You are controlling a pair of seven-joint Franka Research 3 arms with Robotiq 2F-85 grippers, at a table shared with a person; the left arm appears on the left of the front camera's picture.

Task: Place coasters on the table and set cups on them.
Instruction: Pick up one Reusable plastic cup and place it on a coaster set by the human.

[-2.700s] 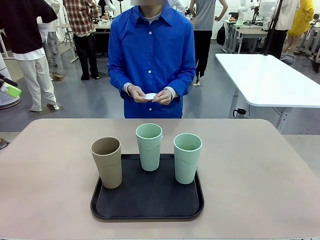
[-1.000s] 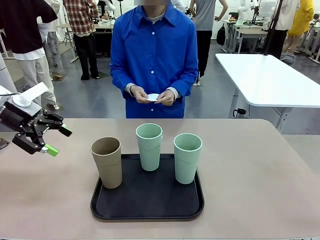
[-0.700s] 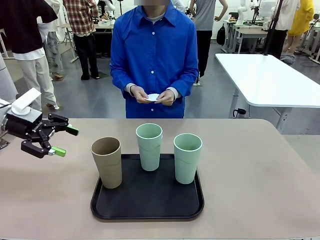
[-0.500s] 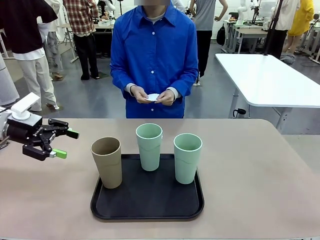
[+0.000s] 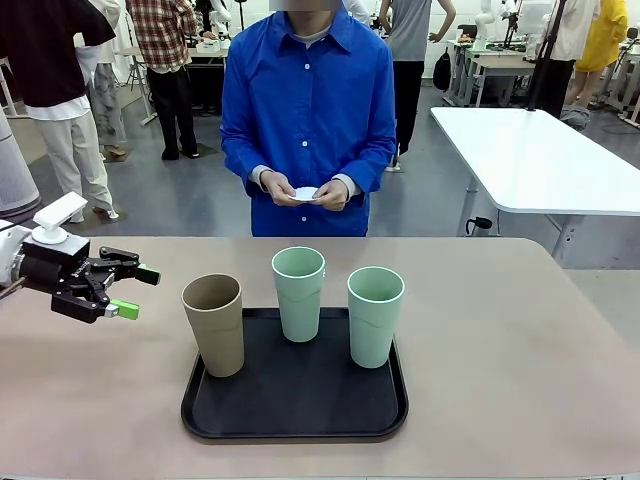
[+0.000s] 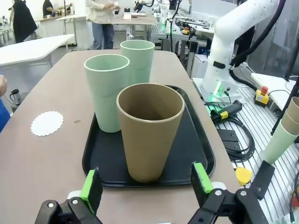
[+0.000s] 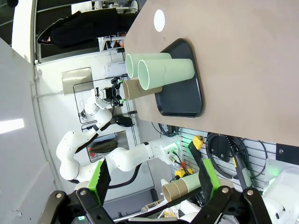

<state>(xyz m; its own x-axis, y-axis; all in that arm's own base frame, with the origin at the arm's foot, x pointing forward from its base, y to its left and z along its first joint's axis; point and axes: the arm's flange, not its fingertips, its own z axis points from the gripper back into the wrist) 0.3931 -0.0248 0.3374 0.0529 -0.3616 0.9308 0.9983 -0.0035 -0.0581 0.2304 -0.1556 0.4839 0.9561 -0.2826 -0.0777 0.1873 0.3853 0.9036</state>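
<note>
Black tray (image 5: 300, 395) holds three upright, empty cups: tan cup (image 5: 214, 325) straight ahead of left tool (image 5: 138, 293), near mint cup (image 5: 299, 295) and far mint cup (image 5: 375, 318) beyond. Left tool open, empty, above bench (image 5: 500, 350) beside tray. Right tool (image 7: 153, 179) open, empty, well apart. White lacy coaster (image 6: 46, 123) flat on bench, ahead-left of left tool in wrist view, near tray. Person's hands (image 5: 300, 188) hold white disc. Bench beige, matte; busy lab behind.

A grey, faintly glossy floor (image 5: 180, 200) lies under even overhead light. A white table (image 5: 530, 155) with rounded corners stands at the right. More desks (image 5: 490, 60) line the back of the room, where several people (image 5: 160, 30) stand about.
</note>
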